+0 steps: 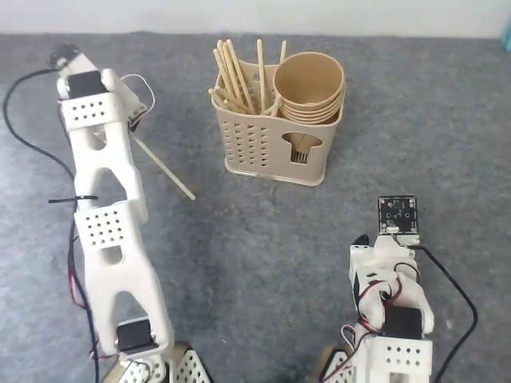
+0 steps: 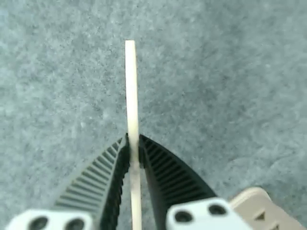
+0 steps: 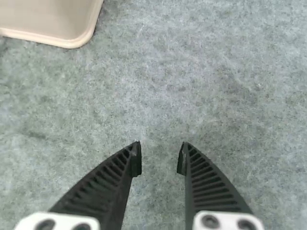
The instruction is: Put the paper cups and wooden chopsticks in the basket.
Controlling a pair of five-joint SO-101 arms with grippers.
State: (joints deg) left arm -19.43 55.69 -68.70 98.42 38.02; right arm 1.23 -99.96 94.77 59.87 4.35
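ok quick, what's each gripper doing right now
left gripper: shut on a chopstick
right gripper: open, holding nothing

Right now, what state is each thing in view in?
Beige slotted plastic basket: upright.
Stacked brown paper cups: nested, upright in basket.
Bundle of wooden chopsticks: standing in basket.
Single wooden chopstick: gripped, outside basket.
Left arm's black fingers: shut on single chopstick.
Right arm's black fingers: open, empty.
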